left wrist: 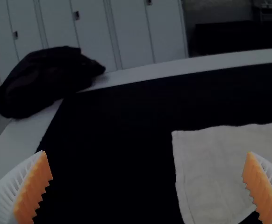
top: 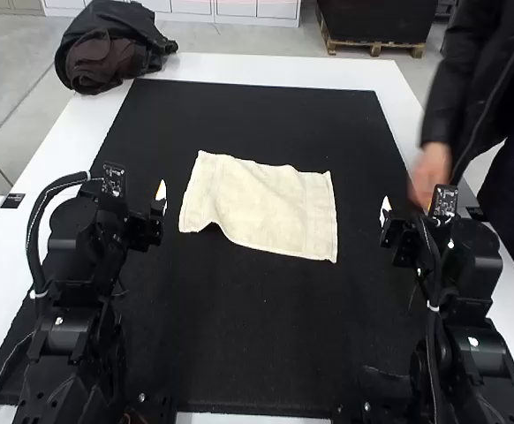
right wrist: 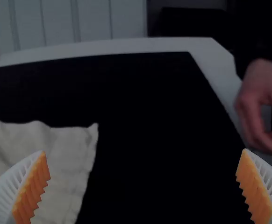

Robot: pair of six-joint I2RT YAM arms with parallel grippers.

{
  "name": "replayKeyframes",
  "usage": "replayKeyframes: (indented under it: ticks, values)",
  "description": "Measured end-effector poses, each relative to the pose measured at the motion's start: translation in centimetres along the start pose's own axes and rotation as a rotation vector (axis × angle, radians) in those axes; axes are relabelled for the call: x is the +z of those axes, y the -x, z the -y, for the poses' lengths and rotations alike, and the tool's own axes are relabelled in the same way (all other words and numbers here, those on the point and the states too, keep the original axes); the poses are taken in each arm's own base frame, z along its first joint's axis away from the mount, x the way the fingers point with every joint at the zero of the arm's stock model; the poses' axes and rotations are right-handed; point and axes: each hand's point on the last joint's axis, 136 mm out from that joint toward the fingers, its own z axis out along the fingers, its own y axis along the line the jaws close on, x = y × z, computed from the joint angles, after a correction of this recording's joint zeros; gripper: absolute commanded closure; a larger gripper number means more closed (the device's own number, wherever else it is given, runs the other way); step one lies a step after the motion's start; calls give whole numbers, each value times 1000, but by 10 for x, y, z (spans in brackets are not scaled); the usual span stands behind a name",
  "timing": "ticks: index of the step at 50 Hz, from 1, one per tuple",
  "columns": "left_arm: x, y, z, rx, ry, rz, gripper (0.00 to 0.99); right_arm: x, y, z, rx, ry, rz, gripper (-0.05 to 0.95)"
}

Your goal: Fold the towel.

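Labels — none readable | signs — none | numbers — none

The left end effector (top: 139, 201) is open, its white ribbed fingers (left wrist: 6, 196) standing wide apart with the toothed orange pads (left wrist: 261, 189) facing each other. Ahead of the end effector (left wrist: 146, 152) and to its right lies the pale towel (left wrist: 211, 163), spread out, its far edge slightly wavy and a hem line running just inside its near side edge. The right finger overlaps the towel in this view. The black mat (left wrist: 112, 154) stretches ahead of the end effector on the white desk (left wrist: 24, 140). Far ahead and to its left, a dark bundle (left wrist: 45, 81) sits at the desk's corner
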Motion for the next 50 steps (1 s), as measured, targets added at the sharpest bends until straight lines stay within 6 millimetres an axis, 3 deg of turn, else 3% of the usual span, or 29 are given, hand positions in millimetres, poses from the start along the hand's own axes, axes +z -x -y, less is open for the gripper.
replayKeyframes:
  ticks: [50]
  values:
    - [0, 3, 0, 1, 2, 11, 39, 0, 2, -1, -12, 4, 9, -18]
